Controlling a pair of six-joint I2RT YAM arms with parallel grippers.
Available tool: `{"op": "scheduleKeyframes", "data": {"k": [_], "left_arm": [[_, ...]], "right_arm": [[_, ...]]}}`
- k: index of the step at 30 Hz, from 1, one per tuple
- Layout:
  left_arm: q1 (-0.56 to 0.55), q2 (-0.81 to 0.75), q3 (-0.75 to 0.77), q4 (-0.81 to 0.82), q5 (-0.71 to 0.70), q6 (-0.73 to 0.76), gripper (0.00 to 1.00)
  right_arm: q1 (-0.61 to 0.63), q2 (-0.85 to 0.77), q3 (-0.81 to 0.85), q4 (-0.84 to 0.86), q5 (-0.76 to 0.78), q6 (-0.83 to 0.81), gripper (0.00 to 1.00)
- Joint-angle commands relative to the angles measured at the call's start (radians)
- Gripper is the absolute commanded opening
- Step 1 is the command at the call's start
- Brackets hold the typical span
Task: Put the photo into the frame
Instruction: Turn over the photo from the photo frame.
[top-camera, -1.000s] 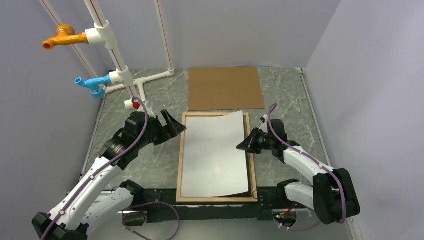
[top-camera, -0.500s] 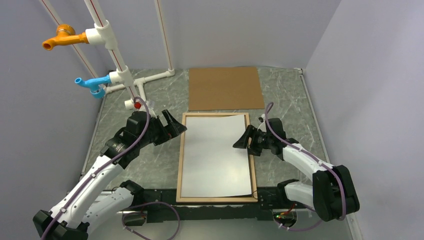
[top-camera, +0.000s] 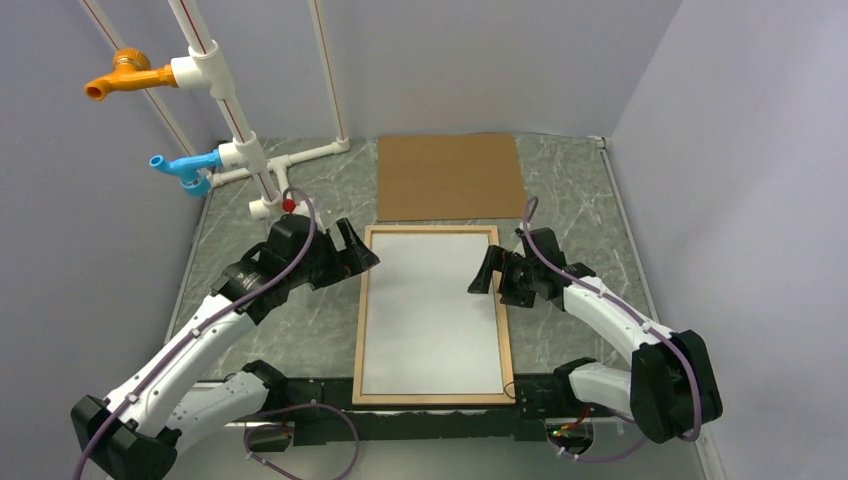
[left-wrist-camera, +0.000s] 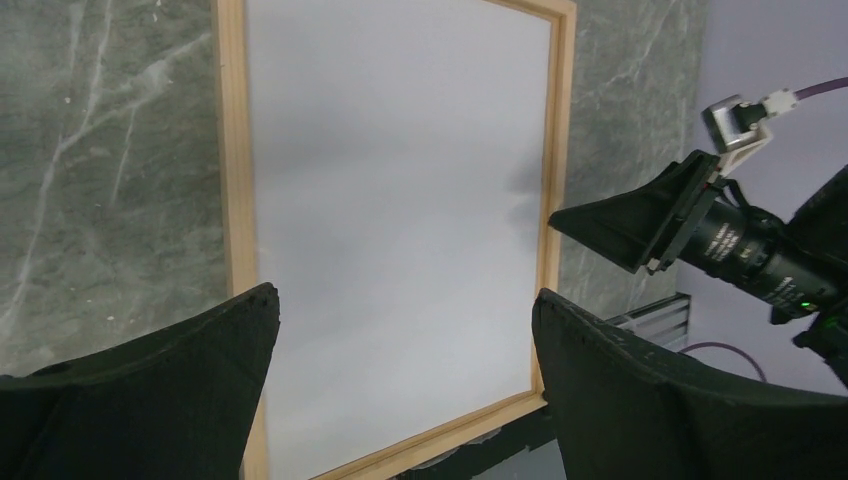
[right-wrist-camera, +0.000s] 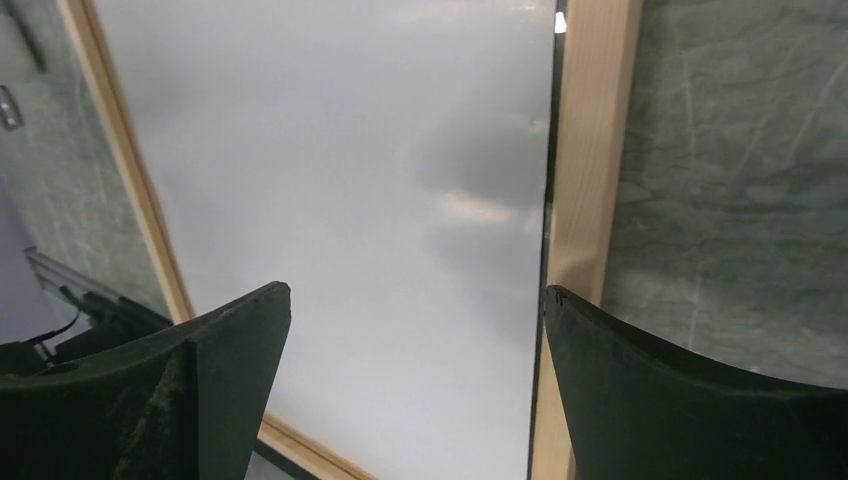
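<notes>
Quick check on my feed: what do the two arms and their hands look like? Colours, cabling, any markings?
The left arm and right arm have white shells with black joints. A purple cable runs along each. The left hand and right hand are matte black with broad, wedge-shaped fingers. I see no markings, only a small green light on the right wrist.

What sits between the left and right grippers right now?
The photo, white back up, flat inside the frame, spans the gap between left gripper and right gripper, clearest in the top external view.
</notes>
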Motion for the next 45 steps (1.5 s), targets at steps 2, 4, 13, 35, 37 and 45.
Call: {"op": "scheduleKeyframes", "data": {"k": [2,4,13,35,37,45], "left_arm": [[-0.058,0.067,0.088,-0.061,-0.092,0.041,0.99],[-0.087,0.103,0.113,-0.076,-0.123,0.046,0.99],[-0.204,0.373,0.203,-0.075,-0.256,0.102,0.99],[0.035,1.198,0.950,-0.089,-0.067,0.467,0.99],[0.104,1.208,0.922,-0.017,0.014,0.451,0.99],[0.215,1.318,0.991,-0.026,0.093,0.432,0.98]], "right_arm": [[0.009,-0.010,0.056,-0.068,0.112,-0.046,1.00],[0.010,-0.003,0.069,-0.078,0.127,-0.055,1.00],[-0.011,0.155,0.264,-0.141,0.178,-0.130,1.00],[-0.442,0.876,0.952,-0.214,0.044,-0.126,1.00],[-0.447,0.921,1.006,-0.227,0.072,-0.119,1.00],[-0.448,1.095,1.224,-0.303,0.069,-0.136,1.00]]}}
